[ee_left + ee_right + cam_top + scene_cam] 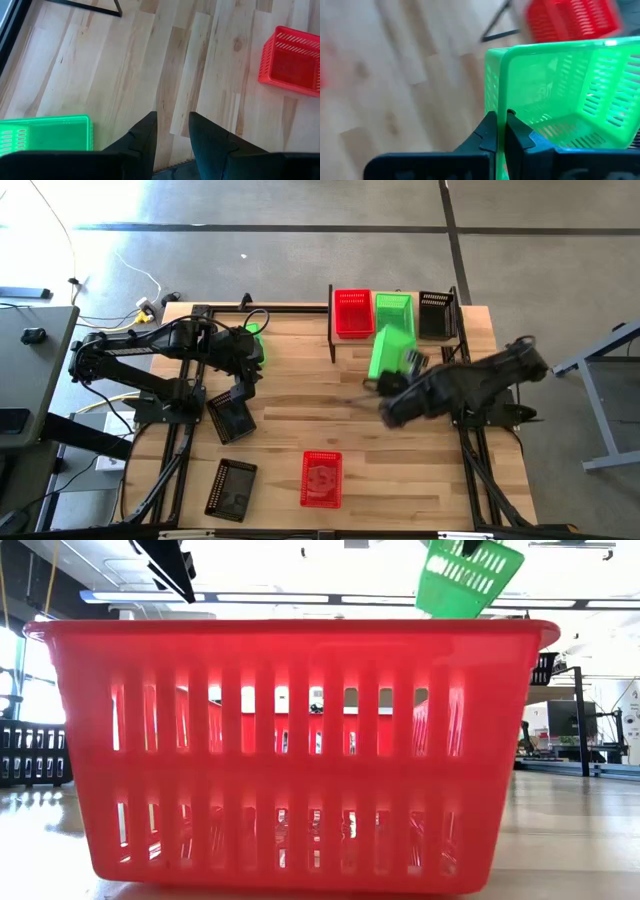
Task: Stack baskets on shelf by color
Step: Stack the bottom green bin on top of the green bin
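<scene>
Right hand (502, 131) pinches the wall of a green basket (392, 352), lifted at 6 o'clock of the shelf (331, 330). Shelf carries red (352, 313), green (393, 308) and black (435, 314) baskets. Left hand (172, 131) narrow, holding nothing, over bench (290, 440) at 9 o'clock side.

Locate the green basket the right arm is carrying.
In the high view, the green basket hangs clamped in the right gripper, just in front of the shelf, below the shelf's green basket.
</scene>
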Controlling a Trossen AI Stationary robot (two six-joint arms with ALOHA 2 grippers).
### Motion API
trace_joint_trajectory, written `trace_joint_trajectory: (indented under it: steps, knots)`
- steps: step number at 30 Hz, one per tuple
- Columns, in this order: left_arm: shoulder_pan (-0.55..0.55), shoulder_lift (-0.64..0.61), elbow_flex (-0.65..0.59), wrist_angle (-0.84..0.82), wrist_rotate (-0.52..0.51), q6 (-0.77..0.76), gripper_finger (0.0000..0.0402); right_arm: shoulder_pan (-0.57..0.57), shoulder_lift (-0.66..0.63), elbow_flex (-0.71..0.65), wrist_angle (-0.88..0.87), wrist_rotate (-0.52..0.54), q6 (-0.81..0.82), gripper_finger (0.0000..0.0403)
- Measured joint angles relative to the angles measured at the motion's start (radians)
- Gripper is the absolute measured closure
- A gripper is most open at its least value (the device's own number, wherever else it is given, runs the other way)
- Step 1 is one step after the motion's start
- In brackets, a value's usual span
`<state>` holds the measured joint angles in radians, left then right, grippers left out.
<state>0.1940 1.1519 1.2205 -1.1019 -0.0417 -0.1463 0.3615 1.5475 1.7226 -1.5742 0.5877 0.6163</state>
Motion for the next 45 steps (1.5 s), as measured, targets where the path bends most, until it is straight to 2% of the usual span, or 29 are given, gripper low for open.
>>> trace_joint_trajectory:
  steps: [6, 10, 17, 22, 29, 45]
  knots:
    - [0.0, 0.0, 0.0, 0.0, -0.041, -0.001, 0.03, -0.156, -0.104, -0.015, 0.004, 0.058, -0.215, 0.0403]
    - [0.005, 0.0, 0.0, 0.0, -0.081, -0.034, 0.03, -0.284, -0.124, -0.015, 0.007, 0.053, -0.391, 0.0403]
    - [0.033, 0.0, 0.0, 0.0, -0.085, -0.087, 0.03, -0.495, -0.108, -0.015, 0.034, -0.059, -0.668, 0.0403]
    - [0.055, 0.0, 0.0, 0.0, -0.085, -0.087, 0.03, -0.595, -0.099, -0.015, 0.092, -0.143, -0.798, 0.0403]
    - [0.084, 0.0, 0.0, 0.0, -0.085, -0.087, 0.03, -0.673, -0.065, -0.016, 0.133, -0.228, -0.886, 0.0403]
    - [0.147, 0.0, 0.0, 0.0, -0.086, -0.087, 0.03, -0.715, 0.041, -0.018, 0.056, -0.262, -0.935, 0.0403]
